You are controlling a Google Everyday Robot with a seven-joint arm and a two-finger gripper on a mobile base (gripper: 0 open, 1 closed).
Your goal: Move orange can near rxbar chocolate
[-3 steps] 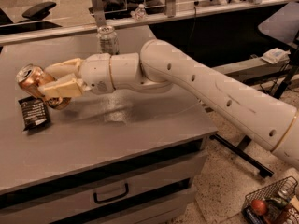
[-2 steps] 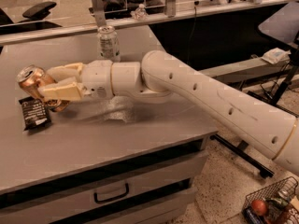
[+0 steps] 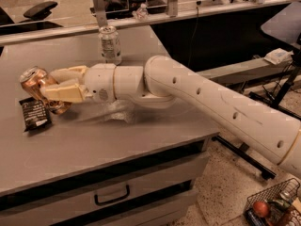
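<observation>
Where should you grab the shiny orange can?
Around its round middle, coming sideways from the arm's side, like the pincer did. Its fingers are opening around the orange can, which leans just above the rxbar chocolate. The narrow curved body fits between them.

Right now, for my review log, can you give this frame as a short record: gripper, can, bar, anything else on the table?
gripper: gripper at the table's left end, opening around the orange can
orange can: orange can tilted, between the opening fingers, just behind the bar
rxbar chocolate: rxbar chocolate flat on the table; contact with the can cannot be told
silver can: silver can upright at the back edge, apart from the arm
status: can near the bar, being released
</observation>
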